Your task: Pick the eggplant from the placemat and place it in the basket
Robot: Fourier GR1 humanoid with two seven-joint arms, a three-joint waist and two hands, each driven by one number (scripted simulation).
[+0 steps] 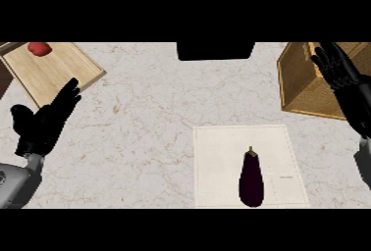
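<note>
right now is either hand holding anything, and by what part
Nothing is held. The left hand and right hand are both open, and the eggplant lies untouched on the placemat.

Pale veined marble counter (152,98)

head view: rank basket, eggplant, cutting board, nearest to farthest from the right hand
From the right hand:
1. Basket, directly beneath and beside it at upper right.
2. Eggplant, on the placemat, lower centre.
3. Cutting board, far upper left, across the counter.
</note>
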